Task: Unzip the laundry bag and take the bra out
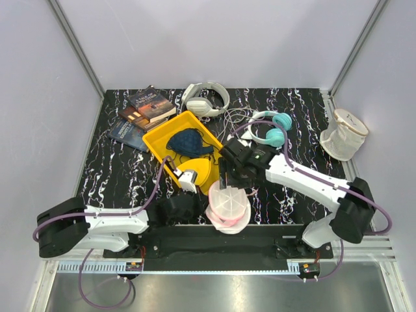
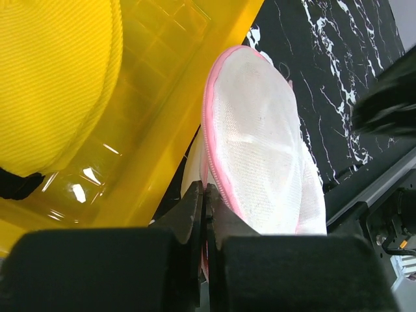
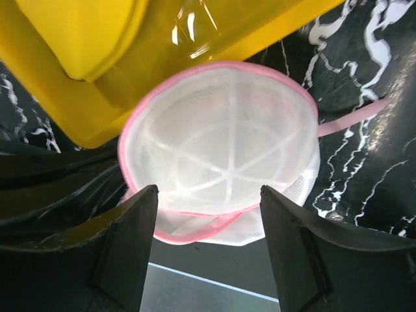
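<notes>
Attention is owed to how the laundry bag point(image 1: 227, 208) lies. It is found at the table's near edge, just beside the yellow tray point(image 1: 166, 125), between the two tools and directly beneath the right gripper point(image 3: 208, 195). That gripper's jaws are spread wide and empty to either side of the bag's round face, and no long axis is offered. The left gripper point(image 2: 205, 195) is pressed closed at the pink rim point(image 2: 207, 117) and appears to pinch it, though any mesh between the fingers is hidden. The bra point(image 1: 188, 142) is seen outside the bag, in the tray's far half, somewhat nearer the right arm. The zipper's slider cannot be made out, and the bag's lower edge shows between the jaws in the right wrist view.
</notes>
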Robot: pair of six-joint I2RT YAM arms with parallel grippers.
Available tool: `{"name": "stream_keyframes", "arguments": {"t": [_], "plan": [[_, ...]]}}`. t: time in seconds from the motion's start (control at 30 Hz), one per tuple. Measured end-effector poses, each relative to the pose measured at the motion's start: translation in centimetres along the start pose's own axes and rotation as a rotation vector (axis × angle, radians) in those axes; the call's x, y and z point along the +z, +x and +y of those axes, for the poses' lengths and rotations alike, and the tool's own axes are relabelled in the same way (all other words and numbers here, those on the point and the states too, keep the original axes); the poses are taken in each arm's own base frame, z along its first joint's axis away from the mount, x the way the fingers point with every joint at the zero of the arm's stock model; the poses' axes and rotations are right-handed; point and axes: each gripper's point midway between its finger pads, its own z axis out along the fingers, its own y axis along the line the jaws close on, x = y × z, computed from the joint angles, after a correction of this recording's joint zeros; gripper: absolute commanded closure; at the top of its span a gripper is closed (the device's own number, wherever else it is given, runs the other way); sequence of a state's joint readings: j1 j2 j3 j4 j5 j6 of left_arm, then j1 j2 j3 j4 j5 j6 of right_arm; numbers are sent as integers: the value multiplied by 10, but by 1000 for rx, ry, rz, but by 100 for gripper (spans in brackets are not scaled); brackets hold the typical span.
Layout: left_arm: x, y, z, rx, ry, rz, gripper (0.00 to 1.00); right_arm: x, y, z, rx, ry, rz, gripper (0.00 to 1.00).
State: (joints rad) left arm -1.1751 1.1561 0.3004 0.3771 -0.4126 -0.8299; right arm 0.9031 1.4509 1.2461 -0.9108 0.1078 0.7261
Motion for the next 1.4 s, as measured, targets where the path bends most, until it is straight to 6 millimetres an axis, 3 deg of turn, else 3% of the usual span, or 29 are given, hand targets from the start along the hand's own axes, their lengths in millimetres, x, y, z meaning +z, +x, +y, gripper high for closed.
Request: {"name": "stream_keyframes", "arguments": {"t": [0.13, 0.23, 0.43, 0.57, 0.7, 1.07, 1.23, 1.4], "plan": [[-6, -4, 1, 15, -2, -2, 51, 29, 22, -2, 14, -4, 79, 29], [-13, -11, 0, 10, 1, -13, 30, 40, 38, -8, 28, -1, 126, 29], [-29, -31, -1, -14, -13, -56, 8, 47, 47, -8, 37, -15, 152, 29], [-44, -40, 12, -21, -60, -77, 1, 52, 52, -10, 38, -11, 166, 28], [-57, -53, 28, -13, -127, -110, 1, 54, 53, -10, 37, -10, 169, 28], [-69, -138, 119, -57, -442, -221, 1, 56, 58, -14, 32, -4, 185, 27], [-81, -173, 134, -77, -473, -265, 1, 57, 64, -20, 31, 13, 202, 25], [-86, -185, 138, -90, -472, -264, 1, 50, 63, -21, 28, 9, 192, 19]]}}
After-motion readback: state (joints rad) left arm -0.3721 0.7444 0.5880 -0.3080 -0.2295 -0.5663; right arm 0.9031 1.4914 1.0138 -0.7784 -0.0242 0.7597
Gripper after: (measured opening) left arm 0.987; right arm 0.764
